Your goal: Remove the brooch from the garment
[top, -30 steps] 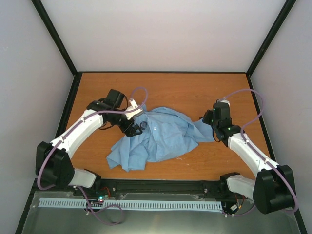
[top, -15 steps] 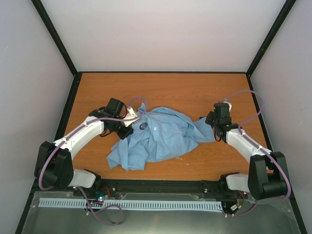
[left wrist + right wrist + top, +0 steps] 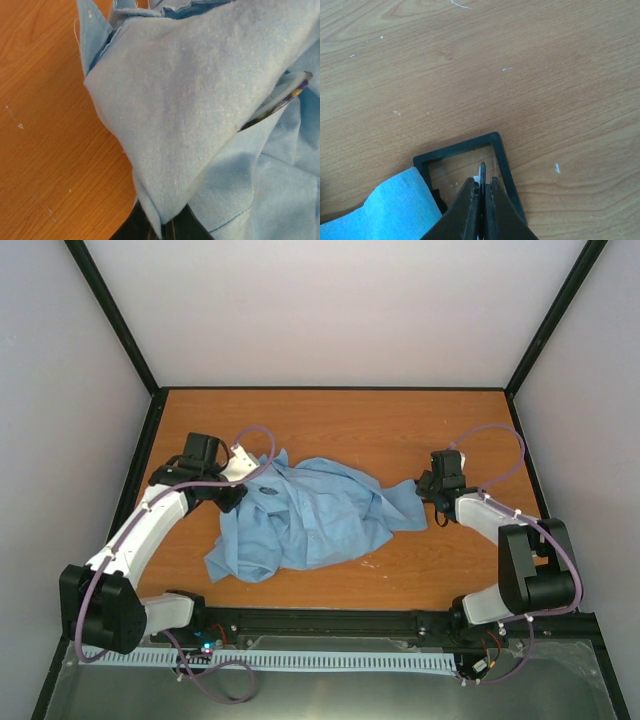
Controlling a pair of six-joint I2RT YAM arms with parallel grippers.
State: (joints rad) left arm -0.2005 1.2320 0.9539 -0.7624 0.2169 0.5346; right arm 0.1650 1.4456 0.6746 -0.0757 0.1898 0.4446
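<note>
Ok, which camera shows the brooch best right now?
Left wrist: the brooch fills more of the frame, though a fold of the shirt covers part of it. Top external shows only a tiny dark spot. Right wrist misses it.

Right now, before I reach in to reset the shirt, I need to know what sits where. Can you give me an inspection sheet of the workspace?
Surface: wooden table, bare wood with a few pale specks.
Job's things: garment crumpled mid-table; brooch seen edge-on, half tucked under a fold.
Clutter: black square frame lying on the wood in the right wrist view; cannot tell what it is.
Grippers: left gripper shut on a fold of the garment; right gripper shut, with the garment's edge beside it.
Cables: purple cables loop over both arms.
Surroundings: pale walls, black corner posts.
</note>
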